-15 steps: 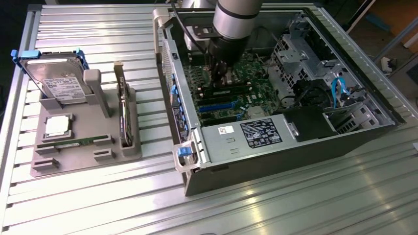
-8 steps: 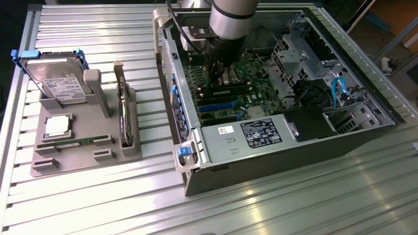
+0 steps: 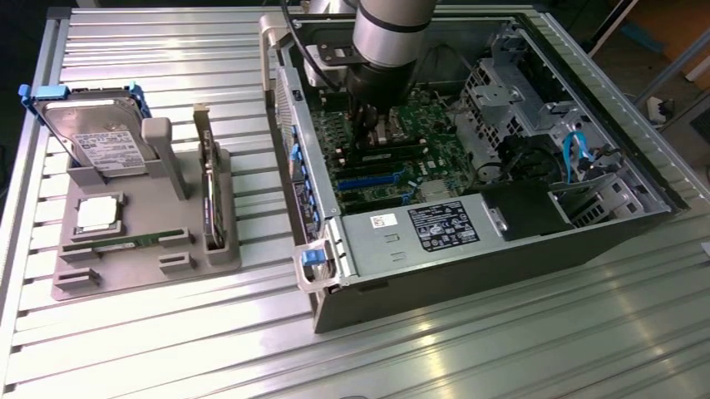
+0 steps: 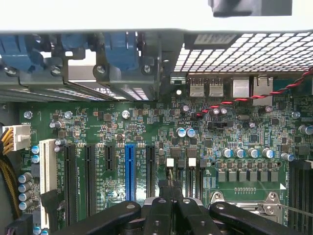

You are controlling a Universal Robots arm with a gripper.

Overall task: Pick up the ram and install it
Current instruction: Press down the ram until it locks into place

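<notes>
Print shows on the black label (image 3: 441, 228) stuck to the silver power supply housing (image 3: 388, 241) in the exterior view, white lines and a few round marks, but none of it resolves into words. The white sticker on the hard drive (image 3: 109, 152) standing in the grey holder (image 3: 133, 249) carries dark print and what looks like a barcode, equally unreadable. Up close on the green motherboard (image 4: 146, 127), the tiny white lettering beside the slots cannot be made out either.
</notes>
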